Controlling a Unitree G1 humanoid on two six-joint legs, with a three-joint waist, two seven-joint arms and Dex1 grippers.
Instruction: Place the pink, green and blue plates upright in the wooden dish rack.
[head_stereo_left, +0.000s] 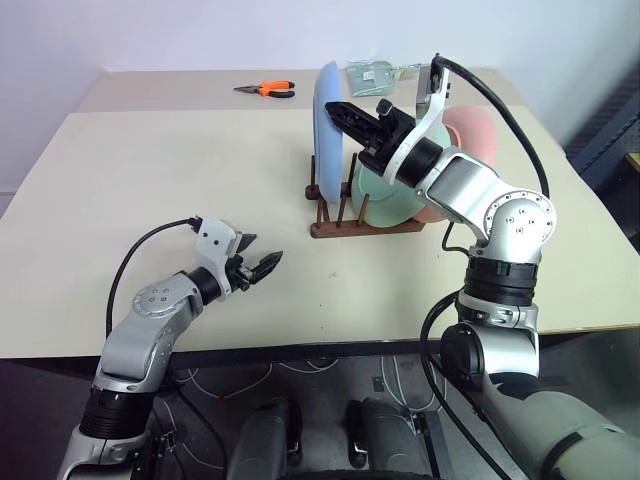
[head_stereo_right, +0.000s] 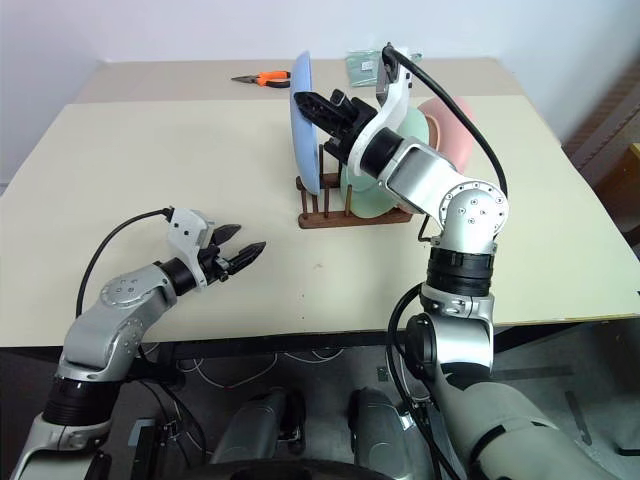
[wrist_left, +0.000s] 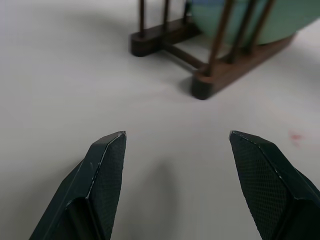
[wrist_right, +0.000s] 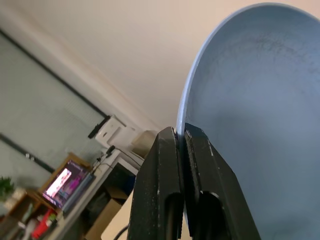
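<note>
Bare table (head_stereo_left: 150, 180) surrounds the spread left gripper (head_stereo_left: 262, 266); right gripper (wrist_right: 181, 131) pinches the blue plate (head_stereo_left: 328, 130) rim.

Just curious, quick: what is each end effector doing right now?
Left end effector: open, holding nothing.
Right end effector: closed on the blue plate rim.

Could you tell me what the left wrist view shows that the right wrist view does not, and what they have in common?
Left wrist view: the left gripper, fingers spread apart over bare table, with the near end of the wooden dish rack ahead and the green plate standing between its pegs.

Right wrist view: the right gripper pinching the rim of the blue plate, with the room's ceiling and furniture behind.

Shared: each looks along its own pair of black fingers, and each has a plate in sight, though not the same plate.
</note>
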